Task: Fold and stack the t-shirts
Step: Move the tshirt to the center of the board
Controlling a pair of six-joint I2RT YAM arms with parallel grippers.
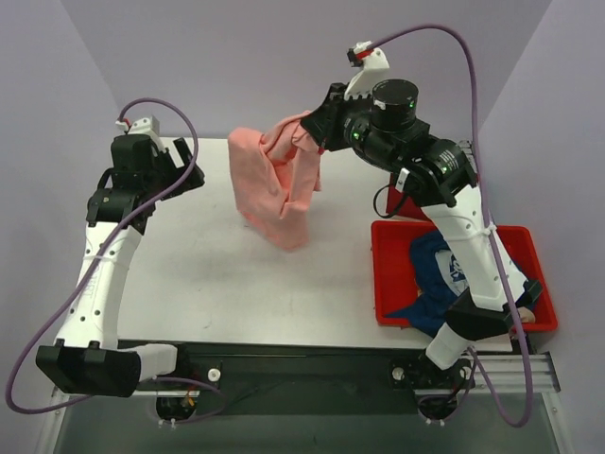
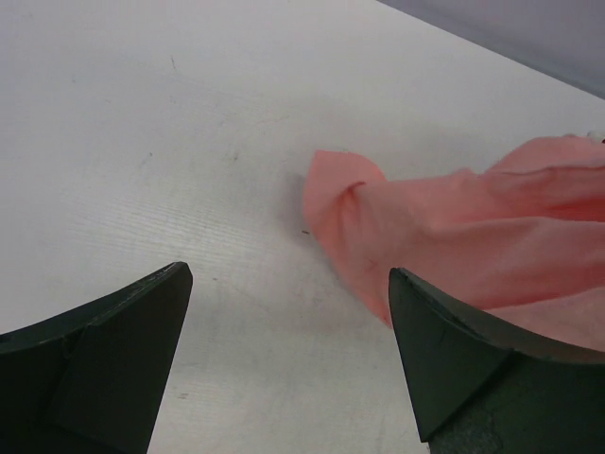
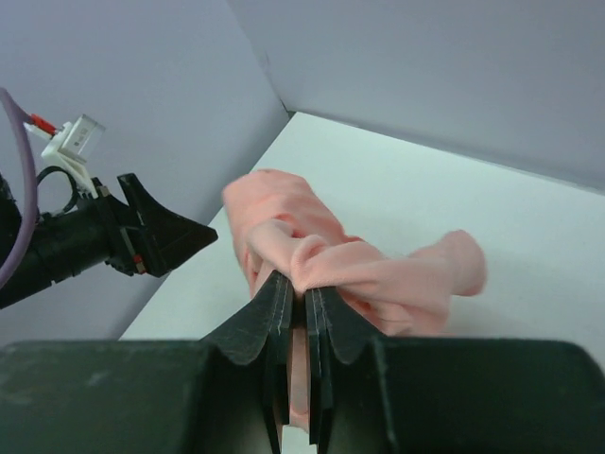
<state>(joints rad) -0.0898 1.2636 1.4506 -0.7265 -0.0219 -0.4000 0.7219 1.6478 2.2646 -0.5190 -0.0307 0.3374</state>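
Observation:
A salmon-pink t-shirt [image 1: 274, 184] hangs bunched above the white table, lifted at its upper right corner by my right gripper [image 1: 317, 132], which is shut on a fold of the cloth [image 3: 326, 270]. Its lower end droops to the table surface. In the left wrist view the shirt [image 2: 473, 236] lies ahead and to the right of my left gripper [image 2: 288, 279], whose jaws stand wide open with only bare table between them. That left gripper [image 1: 184, 165] hovers at the table's left side, apart from the shirt. A navy blue t-shirt [image 1: 437, 274] lies crumpled in the red tub [image 1: 388, 274].
The red plastic tub sits at the table's right front, partly under my right arm. Purple-grey walls close in the back and sides. The table's front edge [image 1: 284, 342] meets a black rail where the arm bases are bolted.

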